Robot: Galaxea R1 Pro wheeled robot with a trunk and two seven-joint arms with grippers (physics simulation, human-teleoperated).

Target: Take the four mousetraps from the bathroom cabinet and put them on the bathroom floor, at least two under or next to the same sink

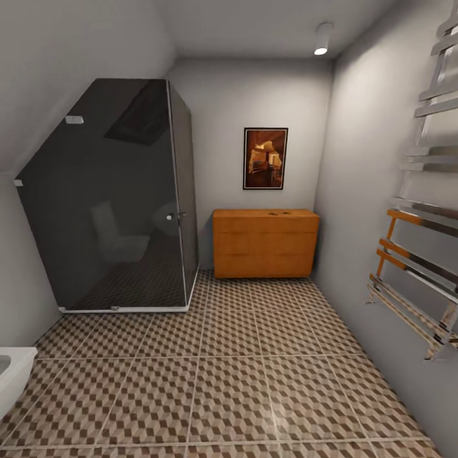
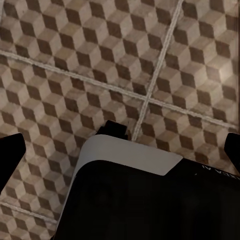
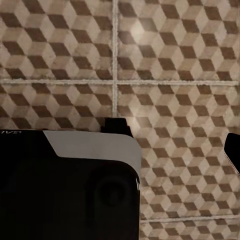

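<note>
A: Orange-brown wood is what we face: the cabinet [image 1: 266, 243] stands against the far wall, in the corner by the right wall, with its doors and drawers closed.

B: We make out a few small dark specks on its top, near the right end. They may be the mousetraps [image 1: 278, 212], but they are too small for us to be sure, and we cannot count them.

A: Between us and the cabinet runs the floor [image 1: 242, 381], cube-patterned tiles with pale grout. Left of the cabinet, a dark glass shower [image 1: 114, 197] fills the far left corner.

B: A framed picture [image 1: 265, 158] hangs on the far wall above the cabinet, a chrome towel rail [image 1: 420, 254] is on the right wall, and a white fixture [image 1: 13, 375] shows at the left edge.

A: And our grippers?

B: In the left wrist view, the left gripper [image 2: 122, 145] hangs over the tiles with dark fingertips [image 2: 10, 155] wide apart and nothing between them. The right gripper [image 3: 170, 145] also hangs over tile; one dark tip [image 3: 233, 150] shows at the edge, so we cannot tell how its jaws stand.
</note>
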